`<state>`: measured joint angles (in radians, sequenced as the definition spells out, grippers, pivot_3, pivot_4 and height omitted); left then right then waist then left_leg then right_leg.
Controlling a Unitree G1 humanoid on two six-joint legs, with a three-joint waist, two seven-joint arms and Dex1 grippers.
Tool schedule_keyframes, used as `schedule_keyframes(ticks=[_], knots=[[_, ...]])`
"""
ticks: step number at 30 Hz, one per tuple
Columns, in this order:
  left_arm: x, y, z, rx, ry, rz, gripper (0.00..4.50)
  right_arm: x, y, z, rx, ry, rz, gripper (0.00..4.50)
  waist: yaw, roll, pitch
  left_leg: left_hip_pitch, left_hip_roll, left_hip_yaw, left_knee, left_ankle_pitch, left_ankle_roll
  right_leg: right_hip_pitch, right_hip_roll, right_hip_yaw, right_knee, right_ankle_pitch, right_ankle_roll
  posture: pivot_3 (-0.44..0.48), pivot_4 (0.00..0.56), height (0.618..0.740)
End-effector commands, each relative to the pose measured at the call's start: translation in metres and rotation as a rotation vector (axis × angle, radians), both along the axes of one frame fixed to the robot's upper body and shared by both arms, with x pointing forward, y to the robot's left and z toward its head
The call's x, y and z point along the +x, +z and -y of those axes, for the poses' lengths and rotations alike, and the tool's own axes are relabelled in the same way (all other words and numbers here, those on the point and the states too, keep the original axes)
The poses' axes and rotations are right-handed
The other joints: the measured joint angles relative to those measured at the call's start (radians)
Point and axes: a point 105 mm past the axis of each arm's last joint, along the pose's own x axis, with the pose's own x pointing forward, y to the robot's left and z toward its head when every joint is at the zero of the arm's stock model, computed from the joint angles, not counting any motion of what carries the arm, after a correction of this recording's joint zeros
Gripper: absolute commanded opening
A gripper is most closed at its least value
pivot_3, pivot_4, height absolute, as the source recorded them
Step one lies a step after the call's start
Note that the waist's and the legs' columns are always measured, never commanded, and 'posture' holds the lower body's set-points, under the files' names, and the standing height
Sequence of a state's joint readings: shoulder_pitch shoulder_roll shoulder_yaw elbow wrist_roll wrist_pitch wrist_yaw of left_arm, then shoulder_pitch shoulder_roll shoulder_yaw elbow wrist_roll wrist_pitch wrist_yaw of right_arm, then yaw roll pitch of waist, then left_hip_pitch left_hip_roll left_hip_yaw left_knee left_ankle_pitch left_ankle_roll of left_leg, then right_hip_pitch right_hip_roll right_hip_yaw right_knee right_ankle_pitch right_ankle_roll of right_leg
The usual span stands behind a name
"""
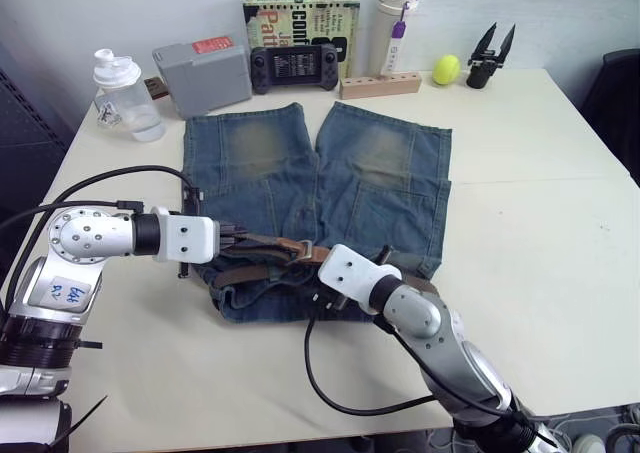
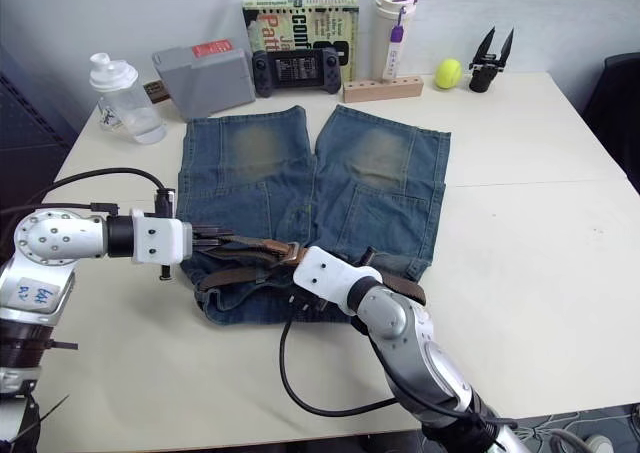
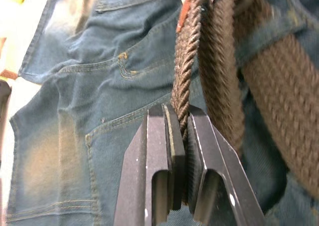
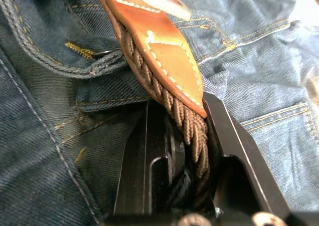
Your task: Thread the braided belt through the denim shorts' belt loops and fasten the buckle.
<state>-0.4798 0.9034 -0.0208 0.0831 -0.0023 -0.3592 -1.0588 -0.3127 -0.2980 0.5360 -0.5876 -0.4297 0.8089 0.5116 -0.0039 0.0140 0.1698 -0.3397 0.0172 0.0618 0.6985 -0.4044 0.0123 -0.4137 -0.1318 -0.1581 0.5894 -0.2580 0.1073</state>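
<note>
The denim shorts (image 1: 300, 178) lie flat on the table, legs pointing away and waistband nearest me. The braided belt (image 1: 262, 243) runs along the waistband in brown loops, and one stretch passes under a belt loop (image 3: 271, 24). My left gripper (image 1: 232, 235) sits at the waist's left side, shut on a braided strand (image 3: 185, 81). My right gripper (image 4: 182, 121) is at the middle of the waistband, shut on the belt where its tan leather end (image 4: 159, 51) begins. A small grey piece beside the tan leather looks like the buckle (image 1: 306, 247).
Along the table's back edge stand a clear bottle (image 1: 125, 98), grey box (image 1: 203, 73), game controller (image 1: 298, 67), book (image 1: 300, 18), white tumbler (image 1: 394, 28), wooden block (image 1: 380, 85), yellow-green ball (image 1: 446, 69) and a black gripper tool (image 1: 490, 61). Arm cables trail near the front edge.
</note>
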Motion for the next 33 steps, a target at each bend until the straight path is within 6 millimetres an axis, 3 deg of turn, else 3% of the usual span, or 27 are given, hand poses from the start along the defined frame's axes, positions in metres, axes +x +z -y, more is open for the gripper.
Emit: schedule_keyframes(ticks=[1,13,26,30,33], knots=[[0.005,0.012,-0.005,0.051,-0.003,0.094,0.0,0.001,0.018,0.004,0.03,-0.001,0.05,0.16,0.001,0.0,0.0,0.0,0.0,0.0,0.0,0.0,0.0,0.0,0.0,0.0,0.0,0.0,0.0,0.0,0.15,0.726],[0.001,0.02,0.02,0.018,-0.107,0.148,0.0,0.003,0.021,0.001,0.008,0.016,0.061,0.16,0.0,0.0,0.0,0.0,0.0,0.0,0.0,0.0,0.0,0.0,0.0,0.0,0.001,0.0,0.0,0.0,0.15,0.726],[0.0,0.021,0.025,0.016,-0.138,0.147,0.0,0.01,0.033,-0.001,0.014,0.015,0.108,0.16,0.0,0.0,0.0,0.0,0.0,0.0,0.0,0.0,0.0,0.0,0.0,0.0,0.001,0.0,0.0,0.0,0.15,0.726],[0.001,0.011,0.033,-0.003,-0.148,0.124,0.0,0.009,0.034,-0.004,0.014,0.031,0.12,0.16,0.0,0.0,0.0,0.0,0.0,0.0,0.001,0.0,0.0,0.0,0.0,0.0,0.001,0.0,0.0,0.0,0.15,0.726],[0.009,0.003,0.055,-0.088,-0.15,0.089,0.0,0.009,0.03,-0.006,-0.003,0.044,0.122,0.16,0.003,0.0,0.0,0.0,0.0,0.0,0.001,0.0,0.0,0.0,0.0,0.0,0.001,0.0,0.0,0.0,0.15,0.726]])
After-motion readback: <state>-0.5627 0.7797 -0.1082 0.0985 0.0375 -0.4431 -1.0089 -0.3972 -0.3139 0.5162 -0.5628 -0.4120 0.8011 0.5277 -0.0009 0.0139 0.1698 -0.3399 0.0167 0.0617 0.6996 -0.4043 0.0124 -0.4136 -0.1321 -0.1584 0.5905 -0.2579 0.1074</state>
